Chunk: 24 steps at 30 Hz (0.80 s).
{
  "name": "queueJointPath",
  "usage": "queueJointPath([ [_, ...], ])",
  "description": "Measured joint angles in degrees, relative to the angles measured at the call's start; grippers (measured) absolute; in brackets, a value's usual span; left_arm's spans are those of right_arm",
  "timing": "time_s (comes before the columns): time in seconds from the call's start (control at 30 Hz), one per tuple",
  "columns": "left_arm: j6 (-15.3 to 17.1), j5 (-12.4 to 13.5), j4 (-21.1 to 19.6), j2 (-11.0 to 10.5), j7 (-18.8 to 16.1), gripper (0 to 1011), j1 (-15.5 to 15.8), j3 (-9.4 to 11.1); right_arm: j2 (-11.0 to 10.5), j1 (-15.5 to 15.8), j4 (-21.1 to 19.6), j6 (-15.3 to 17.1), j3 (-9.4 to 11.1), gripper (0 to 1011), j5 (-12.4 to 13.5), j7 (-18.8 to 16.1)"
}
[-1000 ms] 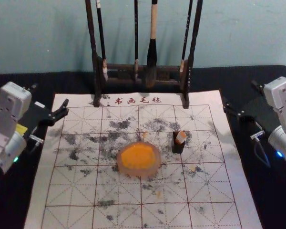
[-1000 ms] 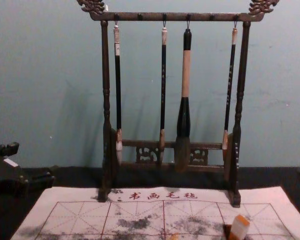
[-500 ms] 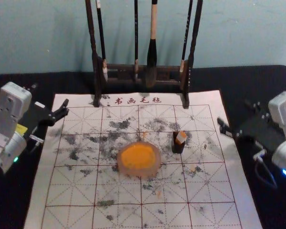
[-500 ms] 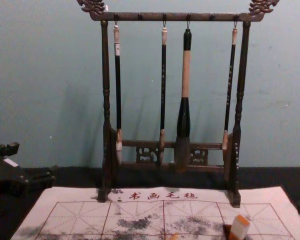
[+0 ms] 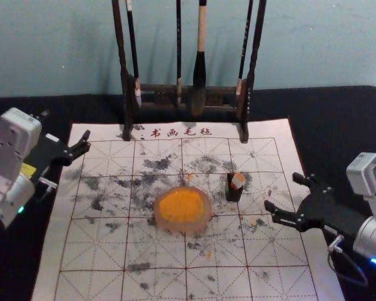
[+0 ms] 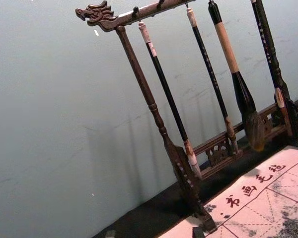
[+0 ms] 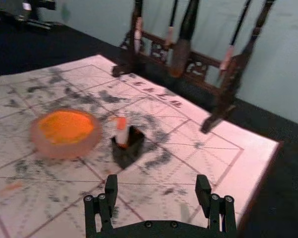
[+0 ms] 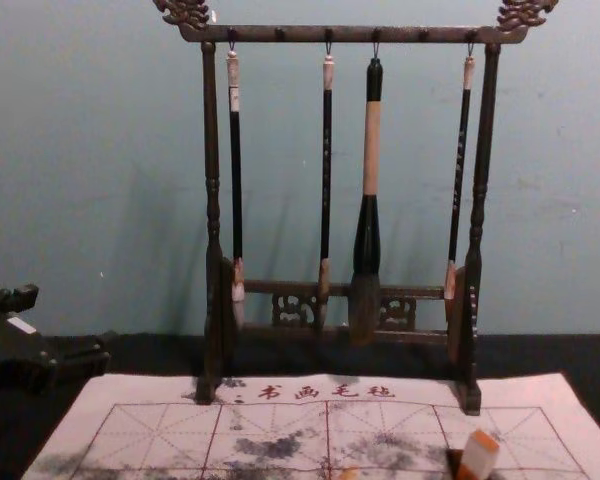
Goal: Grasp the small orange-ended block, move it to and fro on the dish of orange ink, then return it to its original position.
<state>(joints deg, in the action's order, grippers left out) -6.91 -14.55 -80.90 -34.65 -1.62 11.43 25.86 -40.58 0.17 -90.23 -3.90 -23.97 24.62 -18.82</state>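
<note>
My right gripper [image 5: 281, 197] is open over the mat's right side, to the right of the black holder, with nothing between its fingers; in the right wrist view the same gripper [image 7: 156, 191] has its fingertips wide apart. The small white block with an orange end [image 5: 238, 181] leans in a small black holder [image 5: 233, 192], orange end up. Left of it sits the dish [image 5: 205, 221] of orange ink [image 5: 181, 205]. My left gripper [image 5: 66, 141] is parked open at the mat's left edge.
A dark wooden rack [image 8: 350, 35] with several hanging brushes stands at the mat's back edge. The ink-stained, gridded mat [image 5: 156, 285] lies on a black table [image 5: 25, 269], with a wall behind.
My right gripper has come from beyond the mat's right edge inward and nearer the front. The left gripper, block, holder and dish have not moved.
</note>
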Motion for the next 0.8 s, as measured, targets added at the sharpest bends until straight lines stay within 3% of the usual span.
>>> queueJointPath([
  [0.23, 0.0, 0.0, 0.0, 0.0, 0.0, 1001, 0.0, 0.0, 2.6, -1.3, 1.3, -0.2, -1.1, 1000, -0.7, -2.3],
  [0.8, 0.0, 0.0, 0.0, 0.0, 0.0, 1001, 0.0, 0.0, 9.2, -4.8, 5.6, -1.1, -2.2, 1000, -4.2, -3.2],
])
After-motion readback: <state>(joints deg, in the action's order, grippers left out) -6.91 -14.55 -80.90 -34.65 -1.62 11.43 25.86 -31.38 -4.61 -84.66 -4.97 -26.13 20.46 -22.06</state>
